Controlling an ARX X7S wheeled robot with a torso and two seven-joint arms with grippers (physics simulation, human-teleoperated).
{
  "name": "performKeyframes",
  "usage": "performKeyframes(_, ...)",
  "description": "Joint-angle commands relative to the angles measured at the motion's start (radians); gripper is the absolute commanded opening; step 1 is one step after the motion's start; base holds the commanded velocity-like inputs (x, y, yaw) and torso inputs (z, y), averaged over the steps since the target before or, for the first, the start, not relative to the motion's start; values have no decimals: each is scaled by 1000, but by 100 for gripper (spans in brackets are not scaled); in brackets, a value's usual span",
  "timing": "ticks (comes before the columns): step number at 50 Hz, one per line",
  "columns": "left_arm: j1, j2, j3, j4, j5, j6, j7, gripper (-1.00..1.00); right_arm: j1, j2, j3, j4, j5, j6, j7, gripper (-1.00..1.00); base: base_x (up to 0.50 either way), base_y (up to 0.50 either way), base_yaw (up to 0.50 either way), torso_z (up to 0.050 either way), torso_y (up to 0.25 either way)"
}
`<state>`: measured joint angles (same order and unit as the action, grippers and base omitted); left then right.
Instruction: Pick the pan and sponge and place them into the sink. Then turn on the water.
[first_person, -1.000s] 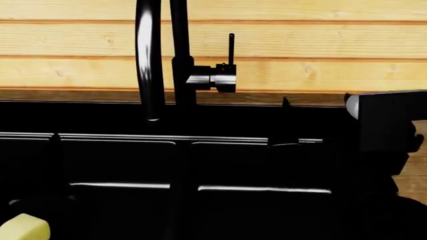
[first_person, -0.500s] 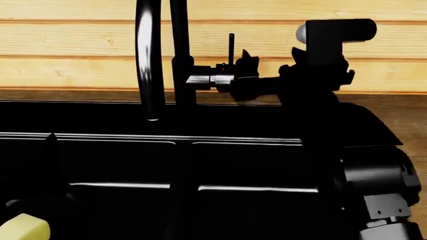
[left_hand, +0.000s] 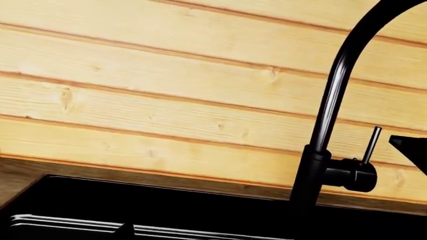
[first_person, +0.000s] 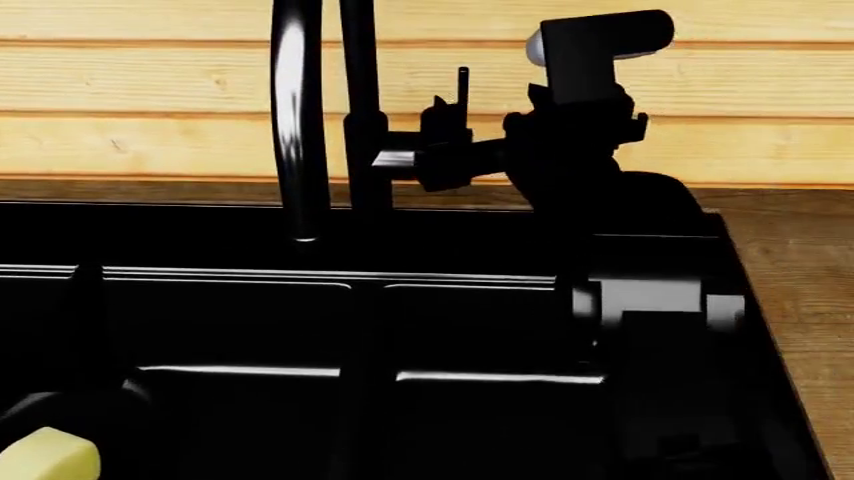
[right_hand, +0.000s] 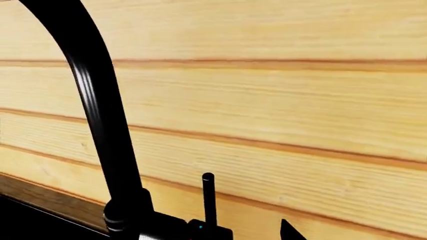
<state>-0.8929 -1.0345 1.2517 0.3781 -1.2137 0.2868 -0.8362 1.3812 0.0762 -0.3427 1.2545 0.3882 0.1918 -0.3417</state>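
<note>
The black double-basin sink (first_person: 454, 282) fills the lower head view, and its rim shows in the left wrist view (left_hand: 67, 220). The black faucet (first_person: 299, 120) stands behind it, with its thin upright lever (first_person: 463, 88) on the right; no water comes from the spout. My right gripper (first_person: 447, 142) is open at the lever's base. In the right wrist view the lever (right_hand: 209, 200) stands beside one fingertip (right_hand: 288, 231). The pale yellow sponge (first_person: 47, 455) lies low in the left basin. My left gripper (first_person: 87, 285) shows one fingertip (left_hand: 123, 231) above that basin and holds nothing. I cannot make out the pan against the black sink.
A light wooden plank wall (first_person: 667, 90) runs behind the sink. A wooden counter (first_person: 801, 260) lies to the right of the sink. My right arm (first_person: 641, 300) reaches over the right basin.
My right arm has risen from the right edge and swung left to the faucet lever. My left fingertip has drifted slightly left. The sponge has not moved.
</note>
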Motion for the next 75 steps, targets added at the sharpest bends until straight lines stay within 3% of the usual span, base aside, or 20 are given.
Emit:
performKeyframes(1,-7,5,3,4,35,-13,10,100,26,-44,195,54,-190,-72,5,100,0,0,0,0,0)
performKeyframes(6,0,9,4,-3,40,-8,11,100,18,-60,262,54,-256,-204,-51,100,0,0,0,0,0)
performKeyframes(15,12,-4,3,1,46,1,14,100,4,-74,327,54,-278,-144,-69,100,0,0,0,0,0)
performKeyframes(28,-17,14,9,6,73,-53,-1,100,-3,-73,333,54,-298,-210,-18,100,0,0,0,0,0)
performKeyframes(75,-40,-63,-19,82,82,-77,-20,100,35,-75,201,54,-184,-220,16,100,0,0,0,4,-74)
